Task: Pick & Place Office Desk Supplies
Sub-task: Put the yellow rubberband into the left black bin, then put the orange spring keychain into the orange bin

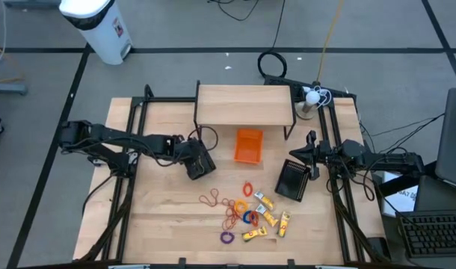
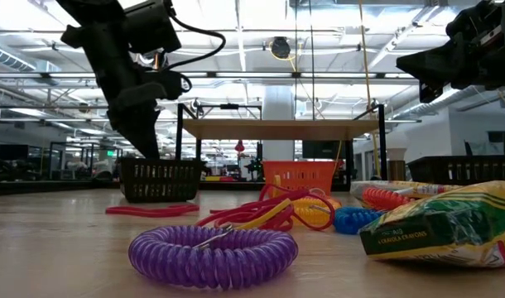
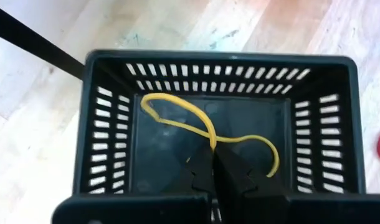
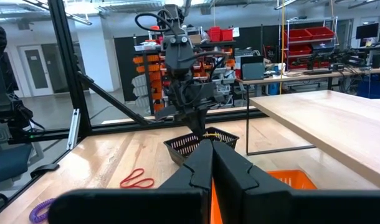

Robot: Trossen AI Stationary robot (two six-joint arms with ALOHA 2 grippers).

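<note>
Pinching a yellow rubber band (image 3: 209, 132), the left pincer (image 3: 216, 168) dangles it lengthwise inside the black basket (image 3: 109, 137).

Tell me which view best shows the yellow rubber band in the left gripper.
The left wrist view: the left gripper pinches the yellow rubber band, hanging inside the black basket. The right wrist view shows only a sliver; in the high and low views I cannot make it out.

Black slotted basket (image 3: 218, 118) holding a yellow rubber band (image 3: 196, 127). Orange basket (image 1: 248, 145) at 12 o'clock of the pile. Purple coil ring (image 2: 211, 252), blue ring (image 2: 352, 219), red-orange rubber bands (image 1: 211, 199), yellow-and-green crayon pack (image 2: 451, 223). Light wood table (image 1: 161, 217).
</note>
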